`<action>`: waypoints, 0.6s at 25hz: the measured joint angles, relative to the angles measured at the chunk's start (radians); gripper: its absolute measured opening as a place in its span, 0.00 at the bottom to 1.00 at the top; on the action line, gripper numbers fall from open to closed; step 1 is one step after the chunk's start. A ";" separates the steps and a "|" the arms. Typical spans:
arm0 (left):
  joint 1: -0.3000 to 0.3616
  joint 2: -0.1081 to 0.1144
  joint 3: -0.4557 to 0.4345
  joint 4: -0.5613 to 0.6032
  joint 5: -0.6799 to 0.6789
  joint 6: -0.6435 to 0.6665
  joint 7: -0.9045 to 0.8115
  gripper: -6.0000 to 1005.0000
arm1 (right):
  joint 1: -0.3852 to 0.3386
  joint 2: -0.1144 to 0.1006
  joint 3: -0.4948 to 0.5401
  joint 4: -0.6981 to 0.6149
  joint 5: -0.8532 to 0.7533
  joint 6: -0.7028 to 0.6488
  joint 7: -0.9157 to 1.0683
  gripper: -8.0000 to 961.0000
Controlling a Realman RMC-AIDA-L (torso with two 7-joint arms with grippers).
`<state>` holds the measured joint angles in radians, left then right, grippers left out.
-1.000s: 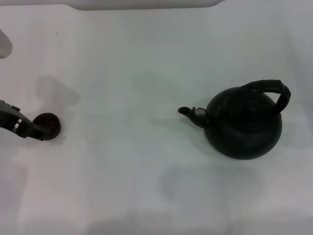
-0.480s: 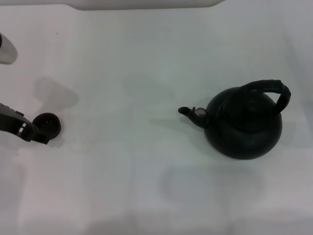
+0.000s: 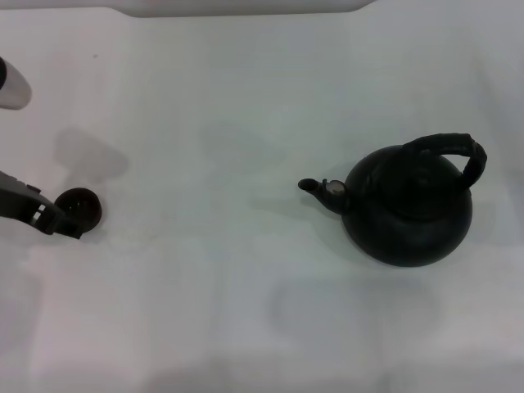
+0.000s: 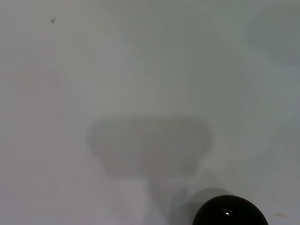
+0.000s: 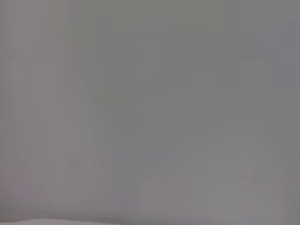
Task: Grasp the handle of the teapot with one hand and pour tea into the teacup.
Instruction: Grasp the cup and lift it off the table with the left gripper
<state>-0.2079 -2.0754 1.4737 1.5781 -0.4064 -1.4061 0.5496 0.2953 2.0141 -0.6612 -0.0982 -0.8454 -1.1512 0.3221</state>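
The black teapot stands on the white table at the right, its short spout pointing left. Its thick arched handle rises over the top with nothing holding it. The small dark teacup sits far left. My left gripper comes in from the left edge, and its dark tip lies against the cup's near-left side. In the left wrist view a glossy dark round shape, probably the teacup, shows at the picture's edge. My right gripper is out of view, and its wrist view shows only blank grey.
A white cylindrical part of the left arm shows at the upper left. A pale raised edge runs along the table's far side. Bare white table lies between cup and teapot.
The left gripper has shifted slightly beside the teacup, and more of the cup's round rim shows now. The teapot has not moved.
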 joint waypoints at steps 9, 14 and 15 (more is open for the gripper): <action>-0.014 0.000 0.033 -0.008 -0.008 0.018 0.007 0.87 | 0.004 0.000 0.000 -0.001 0.001 -0.001 0.000 0.91; -0.025 0.000 0.035 -0.022 -0.007 0.015 0.003 0.87 | 0.006 0.000 0.000 -0.004 0.003 -0.001 0.001 0.91; -0.027 0.000 0.035 -0.025 -0.006 0.013 0.002 0.87 | 0.006 0.000 0.000 -0.004 0.004 -0.001 0.001 0.91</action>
<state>-0.2345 -2.0755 1.5091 1.5528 -0.4119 -1.3931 0.5516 0.3011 2.0141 -0.6611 -0.1024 -0.8414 -1.1521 0.3227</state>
